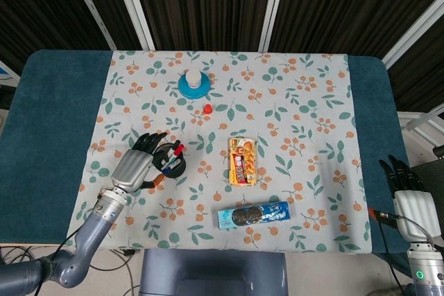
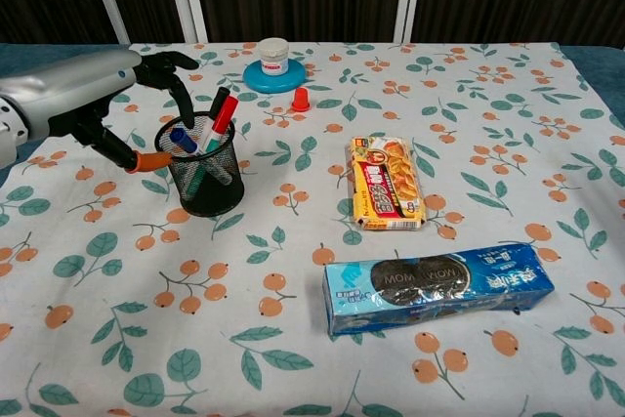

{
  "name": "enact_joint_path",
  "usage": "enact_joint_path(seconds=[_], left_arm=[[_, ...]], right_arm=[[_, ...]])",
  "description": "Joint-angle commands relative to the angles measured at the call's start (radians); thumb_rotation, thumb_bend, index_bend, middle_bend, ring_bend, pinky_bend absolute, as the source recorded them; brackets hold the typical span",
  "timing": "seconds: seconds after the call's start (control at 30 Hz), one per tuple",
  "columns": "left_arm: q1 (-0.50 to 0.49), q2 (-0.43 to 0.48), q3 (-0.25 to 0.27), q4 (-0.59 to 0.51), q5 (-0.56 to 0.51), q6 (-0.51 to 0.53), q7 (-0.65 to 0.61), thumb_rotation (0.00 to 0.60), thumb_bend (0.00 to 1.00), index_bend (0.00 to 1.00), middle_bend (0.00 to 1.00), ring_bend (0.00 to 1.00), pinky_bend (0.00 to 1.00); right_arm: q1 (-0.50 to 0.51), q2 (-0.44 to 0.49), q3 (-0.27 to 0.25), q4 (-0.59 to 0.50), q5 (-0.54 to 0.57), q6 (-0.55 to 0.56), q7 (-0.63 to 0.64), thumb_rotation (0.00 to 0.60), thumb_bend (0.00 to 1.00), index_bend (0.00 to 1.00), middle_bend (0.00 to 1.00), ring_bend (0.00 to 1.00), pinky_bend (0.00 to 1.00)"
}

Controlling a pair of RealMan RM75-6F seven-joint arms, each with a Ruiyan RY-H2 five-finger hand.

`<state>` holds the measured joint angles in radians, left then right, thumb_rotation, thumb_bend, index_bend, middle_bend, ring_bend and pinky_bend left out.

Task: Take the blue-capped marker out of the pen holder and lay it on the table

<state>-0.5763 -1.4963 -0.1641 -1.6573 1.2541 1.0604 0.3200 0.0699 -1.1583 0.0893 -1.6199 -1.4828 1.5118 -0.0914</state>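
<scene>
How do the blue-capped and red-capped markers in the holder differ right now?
The blue-capped marker sits at the holder's left rim, close to the left hand's thumb; the red-capped marker sits further right, away from that hand. The blue cap pokes out low, while the red cap rises higher. Both stand tilted in the holder, neither gripped.
</scene>
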Motion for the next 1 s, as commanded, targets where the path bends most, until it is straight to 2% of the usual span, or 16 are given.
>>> enact_joint_path(seconds=[0.03, 0.2, 0.37, 1.0], left_arm=[[-0.005, -0.008, 0.005, 0.01, 0.0, 0.001, 0.002, 0.6, 0.3, 0.43, 0.04, 0.0, 0.0], [-0.014, -0.019, 0.004, 0.026, 0.002, 0.005, 0.002, 0.6, 0.3, 0.45, 0.04, 0.0, 0.0], [-0.022, -0.029, 0.007, 0.041, 0.001, 0.003, -0.001, 0.6, 0.35, 0.47, 0.05, 0.0, 0.0], [-0.04, -0.048, 0.016, 0.056, -0.006, 0.01, 0.007, 0.6, 0.35, 0.48, 0.05, 0.0, 0.0]], right_arm=[[0.0, 0.001, 0.0, 0.001, -0.001, 0.0, 0.002, 0.6, 0.1, 0.1, 0.01, 0.07, 0.17], [0.0, 0.001, -0.001, 0.001, -0.001, -0.001, 0.005, 0.6, 0.1, 0.1, 0.01, 0.07, 0.17], [0.0, 0.002, -0.001, 0.002, 0.001, -0.003, 0.007, 0.6, 0.1, 0.1, 0.01, 0.07, 0.17], [0.0, 0.004, 0.0, -0.001, 0.003, -0.006, 0.012, 0.6, 0.1, 0.1, 0.01, 0.07, 0.17]])
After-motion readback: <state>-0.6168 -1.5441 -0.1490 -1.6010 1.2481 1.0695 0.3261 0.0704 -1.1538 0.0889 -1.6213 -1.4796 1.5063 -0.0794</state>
